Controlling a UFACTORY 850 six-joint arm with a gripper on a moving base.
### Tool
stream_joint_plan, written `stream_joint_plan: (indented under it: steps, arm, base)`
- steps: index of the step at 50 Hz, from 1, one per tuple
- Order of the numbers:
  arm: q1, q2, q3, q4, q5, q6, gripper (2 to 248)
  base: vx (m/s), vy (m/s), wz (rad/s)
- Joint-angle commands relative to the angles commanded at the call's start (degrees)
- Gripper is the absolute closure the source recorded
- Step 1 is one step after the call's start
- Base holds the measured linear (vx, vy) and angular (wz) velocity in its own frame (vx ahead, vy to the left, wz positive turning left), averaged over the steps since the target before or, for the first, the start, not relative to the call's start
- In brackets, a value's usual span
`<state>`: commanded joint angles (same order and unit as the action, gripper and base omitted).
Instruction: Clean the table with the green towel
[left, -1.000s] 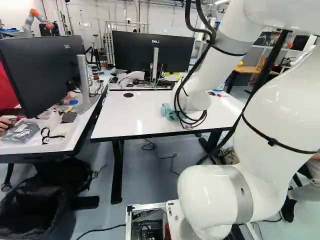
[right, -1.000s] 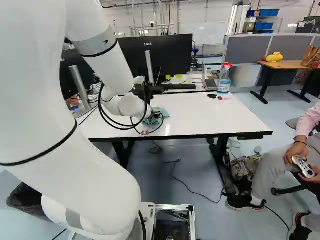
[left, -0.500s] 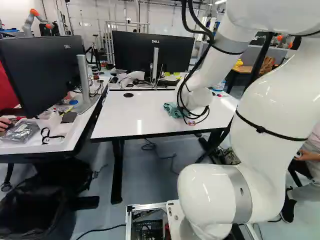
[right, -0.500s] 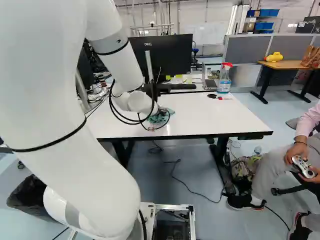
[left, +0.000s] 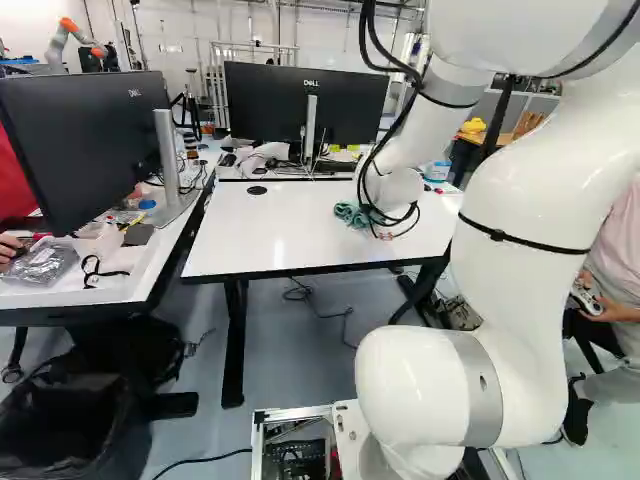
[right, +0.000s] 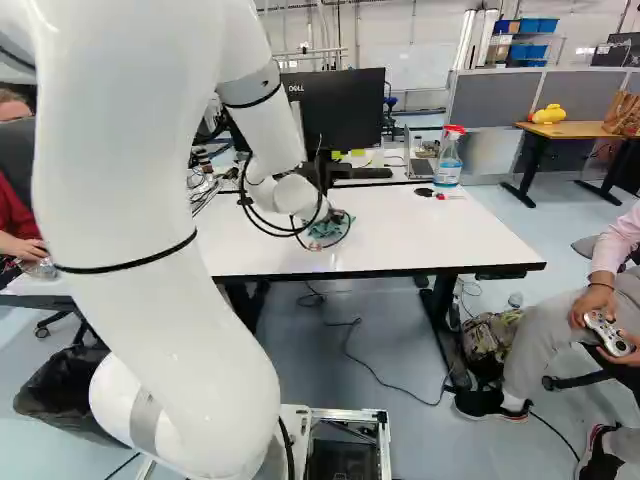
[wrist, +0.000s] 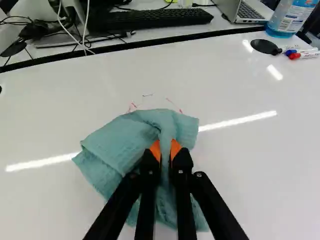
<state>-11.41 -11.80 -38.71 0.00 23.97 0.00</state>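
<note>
And there's the green towel (wrist: 117, 145), bunched on the white table (wrist: 240, 165), with a raised fold caught right between the orange pads (wrist: 155, 149)! The gripper (wrist: 166, 149) is pinching that fold from both sides, the rest of the cloth fanning out around the fingers. It looks light, soft and limp, nothing to break, so it should drag and crumple rather than push stiffly. A thick fold near the middle seems the place to hold it; a corner would probably leave too little cloth under pressure.

Now the arm (left: 520, 250): up from its base joint, over at the elbow, then slanting forward and down to the tabletop, cables (right: 272, 228) looped at the wrist. Red marks (wrist: 132, 106) sit just beyond the towel's far edge; a low sweep over them looks like the next call.
</note>
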Motion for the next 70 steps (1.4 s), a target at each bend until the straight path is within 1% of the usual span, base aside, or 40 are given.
stream_joint_plan:
  steps: [21, 31, 42, 58, 70]
  arm:
    - [-1.63, -5.52, -6.53, 0.00, 0.00, 0.00, 208]
    - [-1.51, -7.95, -9.51, 0.00, 0.00, 0.00, 208]
    - [-0.70, -10.46, -12.66, 0.00, 0.00, 0.00, 208]
    - [1.30, -13.54, -16.59, 0.00, 0.00, 0.00, 208]
    - [3.03, -14.66, -18.04, 0.00, 0.00, 0.00, 208]
  base:
    - [0.000, 0.000, 0.000]
    - [0.000, 0.000, 0.000]
    - [0.000, 0.000, 0.000]
    - [0.000, 0.000, 0.000]
    - [0.000, 0.000, 0.000]
